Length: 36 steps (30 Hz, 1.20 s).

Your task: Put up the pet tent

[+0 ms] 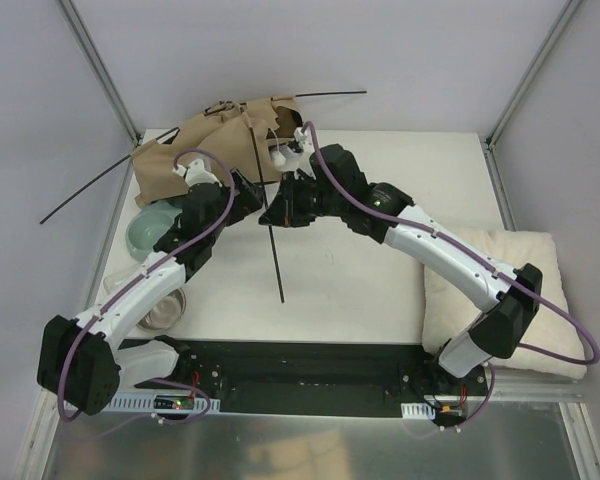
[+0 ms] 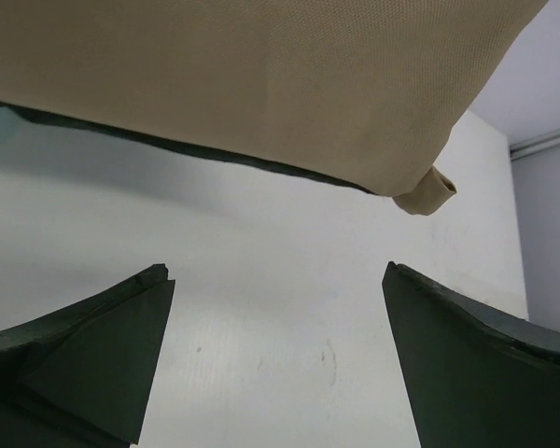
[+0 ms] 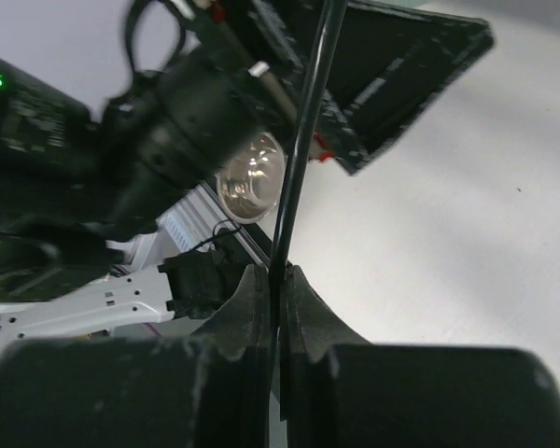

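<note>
Pet tent [image 1: 220, 135] slumped, crumpled, upper left of top view; not standing. Right gripper [image 3: 278, 285] pinches thin black pole [image 1: 274, 260] slanting toward frame centre. Left gripper [image 2: 278, 273] spread wide, empty, just below tent edge [image 2: 215, 152]. Early stage: frame unraised, most work left.

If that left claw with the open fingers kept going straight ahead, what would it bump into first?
Most likely the tent, whose hem hangs just ahead of the open left gripper. It could instead slip under the hem and meet the table; depth is unclear.
</note>
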Tool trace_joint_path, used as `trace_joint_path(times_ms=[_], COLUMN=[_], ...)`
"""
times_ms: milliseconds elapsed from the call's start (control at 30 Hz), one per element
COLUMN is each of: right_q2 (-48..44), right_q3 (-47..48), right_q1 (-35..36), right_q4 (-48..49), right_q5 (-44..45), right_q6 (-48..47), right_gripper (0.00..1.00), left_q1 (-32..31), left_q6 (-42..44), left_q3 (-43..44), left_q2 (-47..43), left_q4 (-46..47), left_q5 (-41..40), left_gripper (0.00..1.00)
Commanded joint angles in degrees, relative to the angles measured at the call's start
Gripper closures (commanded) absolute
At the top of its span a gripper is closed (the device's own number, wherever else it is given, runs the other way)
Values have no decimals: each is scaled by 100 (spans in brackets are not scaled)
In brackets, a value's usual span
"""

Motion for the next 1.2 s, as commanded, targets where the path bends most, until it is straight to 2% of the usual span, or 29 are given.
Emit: trace_joint_path(times_ms=[0,133,233,300,500,733,933,1167], right_q2=[117,205,214,231,258,319,319,310], right_q3=[699,910,910,928,1051,1095,1007,831], right_q1=[-31,-49,-75,-92,-136,-145,-154,-145], right_q4=[252,137,215,251,286,365,365,453], right_q5=[7,-107,-187,-221,-248,-327,-327,-336], right_q6=[54,177,309,388,450,520,512,564], right_gripper=[100,100,100,100,100,100,100,100], left_q1=[113,183,218,227,394,728,869,922], left_q6=[-105,-194,-71,148,317,-70,-229,-334], left_q3=[-342,-369,-448,-396,-62,79,281,518], left_q2=[390,970,1252,1392,1762,2017,2219,2430], left_q4=[2329,3305,4166,4414,4309,4459,4546,4626], left_q5=[240,688,794,926,988,1199,1594,1875], left_gripper=[1,1,1,1,2,19,38,38])
